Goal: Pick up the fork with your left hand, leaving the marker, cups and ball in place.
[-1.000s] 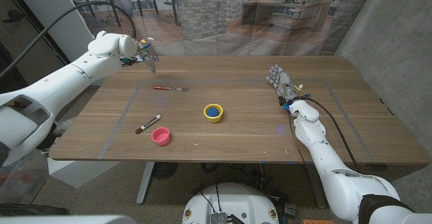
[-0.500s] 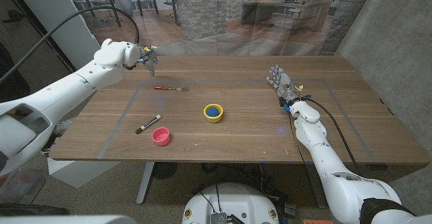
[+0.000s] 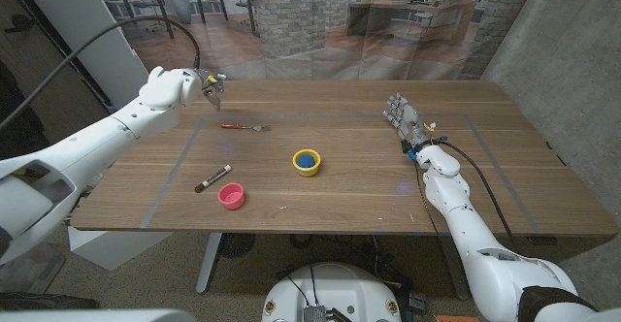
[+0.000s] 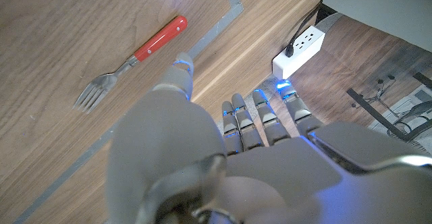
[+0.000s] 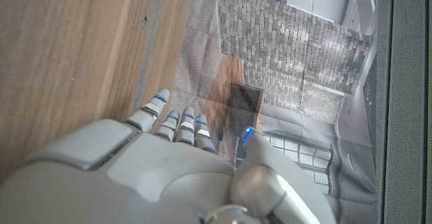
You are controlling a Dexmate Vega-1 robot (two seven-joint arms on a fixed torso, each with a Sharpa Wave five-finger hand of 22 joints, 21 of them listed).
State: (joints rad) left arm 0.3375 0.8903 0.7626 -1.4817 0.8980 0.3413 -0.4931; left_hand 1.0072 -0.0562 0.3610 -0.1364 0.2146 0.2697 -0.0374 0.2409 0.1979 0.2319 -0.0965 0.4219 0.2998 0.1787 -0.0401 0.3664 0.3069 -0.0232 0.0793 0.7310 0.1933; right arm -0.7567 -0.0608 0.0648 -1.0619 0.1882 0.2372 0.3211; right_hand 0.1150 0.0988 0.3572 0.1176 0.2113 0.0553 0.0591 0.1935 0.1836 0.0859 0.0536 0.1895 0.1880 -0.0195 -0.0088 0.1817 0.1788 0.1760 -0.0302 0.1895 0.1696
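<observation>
Fork (image 3: 245, 126) with a red handle and metal tines is lying flat on the wooden table (image 3: 349, 181), on the far left part, just inside the grey tape line (image 3: 194, 134) marking the work area. It is looking light, stiff and thin, and because it is sitting flush on the wood, the fingers are probably needing to pinch it from both sides or tip it up rather than scoop under it. The red handle is seeming the better place to take hold: thicker and likely less slippery than the bare metal neck and tines.

Left hand (image 3: 206, 82) is hovering above the far left edge of the table, beyond the fork and apart from it, holding nothing; in the left wrist view its fingers (image 4: 264, 119) are pointing out over the table edge toward the floor, side by side and only loosely spread, with the thumb reaching toward the fork. Right hand (image 3: 403, 116) is waiting on the far right of the table, fingers extended and holding nothing.

Room around the fork is looking generous. The marker (image 3: 213, 177), pink cup (image 3: 231, 196) and yellow cup (image 3: 307, 162) with the blue ball (image 3: 307, 157) inside are all sitting nearer the robot, well apart from the fork, so a descent from the far side is seeming unlikely to disturb them. The table edge close behind the hand is the main thing to be minding
</observation>
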